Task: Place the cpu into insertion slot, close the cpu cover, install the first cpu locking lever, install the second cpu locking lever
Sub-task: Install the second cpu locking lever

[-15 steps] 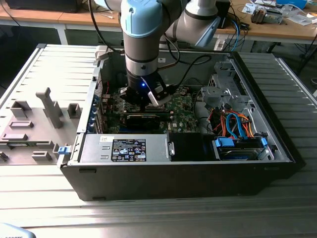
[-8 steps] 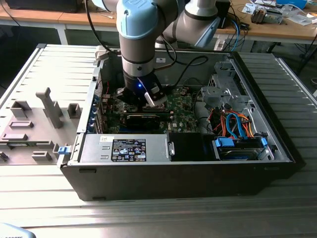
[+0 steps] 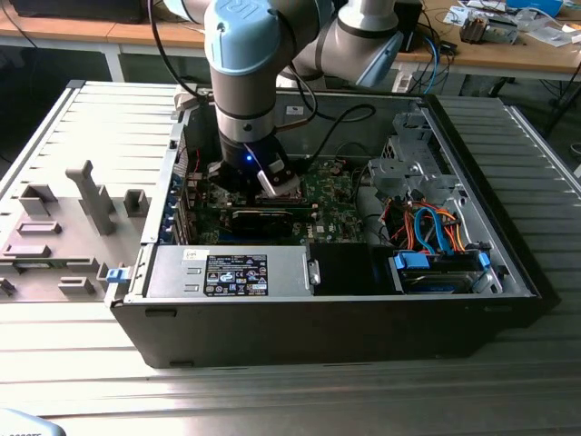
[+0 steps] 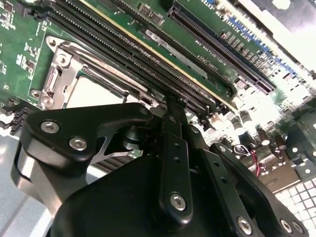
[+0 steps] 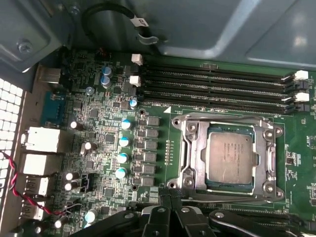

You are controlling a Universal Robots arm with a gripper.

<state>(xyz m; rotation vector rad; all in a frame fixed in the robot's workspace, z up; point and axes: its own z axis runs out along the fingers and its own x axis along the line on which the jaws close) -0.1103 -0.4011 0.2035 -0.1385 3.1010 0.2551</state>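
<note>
An open computer case (image 3: pixel 508 263) lies on its side on a ribbed tabletop (image 3: pixel 272 400), filling the middle of the exterior view. A robot arm (image 3: pixel 243 64) reaches down from the top centre of that frame into the case, its gripper (image 3: pixel 250 173) low over the green circuit board (image 3: pixel 340 204), left of centre.

In the first wrist view the chip (image 5: pixel 231 158) sits seated in its socket, right of centre: a pale silver-grey square lying flat, framed by the metal socket bracket (image 5: pixel 190 155). The black gripper (image 5: pixel 165 207) shows along the bottom edge, so the chip lies just beyond and to the right of the jaws. The jaws look drawn together at their tips and grip nothing that can be seen.

In the second wrist view the chip (image 4: pixel 94 93) appears at middle left, partly hidden behind the gripper (image 4: pixel 170 103), whose tip rests at the socket's edge near the long memory slots (image 4: pixel 163 54).

Whether the cover plate is folded down over the chip is hard to make out. The locking levers cannot be picked out clearly.
</note>
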